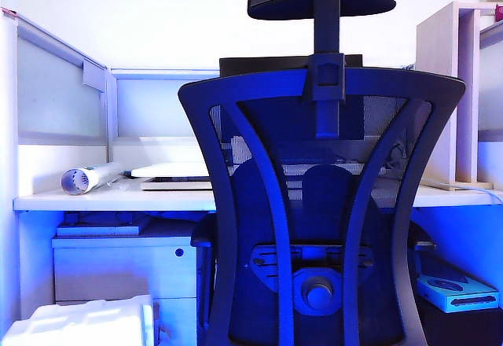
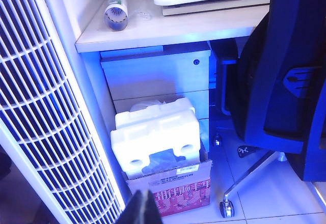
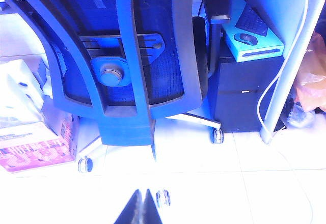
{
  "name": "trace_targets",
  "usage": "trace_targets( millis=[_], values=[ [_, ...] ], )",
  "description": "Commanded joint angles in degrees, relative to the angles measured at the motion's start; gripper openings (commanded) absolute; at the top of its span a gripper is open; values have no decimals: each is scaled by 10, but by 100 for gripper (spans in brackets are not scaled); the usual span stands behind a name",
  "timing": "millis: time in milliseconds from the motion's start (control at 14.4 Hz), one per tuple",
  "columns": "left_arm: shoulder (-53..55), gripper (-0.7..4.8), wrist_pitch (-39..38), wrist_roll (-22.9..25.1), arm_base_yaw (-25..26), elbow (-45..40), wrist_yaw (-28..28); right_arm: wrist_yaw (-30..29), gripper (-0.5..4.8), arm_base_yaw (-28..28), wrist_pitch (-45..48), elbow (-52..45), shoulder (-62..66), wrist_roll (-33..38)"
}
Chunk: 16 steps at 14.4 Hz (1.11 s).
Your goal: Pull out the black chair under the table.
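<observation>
Black chair [image 1: 322,204] tucked under the table [image 1: 118,199], well ahead of both claws. Right gripper [image 3: 141,203] pressed together; left gripper [image 2: 142,206] likewise, above a foam-filled carton [image 2: 168,183]. Risk: closed fingers sliding off smooth ribs, casters catching.

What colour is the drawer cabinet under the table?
White, tinted blue by the light; the drawer cabinet shows best in the left wrist view.

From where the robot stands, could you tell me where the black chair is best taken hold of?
Probably one upright rib of the black chair, approached from behind: the backrest faces the robot, and the open frame gives fingers an edge. The right hand, shut, hangs low behind it.
</observation>
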Motion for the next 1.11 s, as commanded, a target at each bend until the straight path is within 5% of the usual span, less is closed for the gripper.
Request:
trace_targets(
  millis=[69, 416, 901, 1109],
  values=[
    [0, -4, -10, 0, 0, -1, -5, 0, -5, 0, 0, -2, 0, 0],
    [0, -4, -10, 0, 0, 0, -3, 0, -5, 0, 0, -2, 0, 0],
    [0, -4, 125, -4, 0, 0, 210, -15, -5, 1, 1, -2, 0, 1],
    [0, -4, 162, -45, 0, 0, 229, -78, -5, 1, 30, -2, 0, 1]
  ],
)
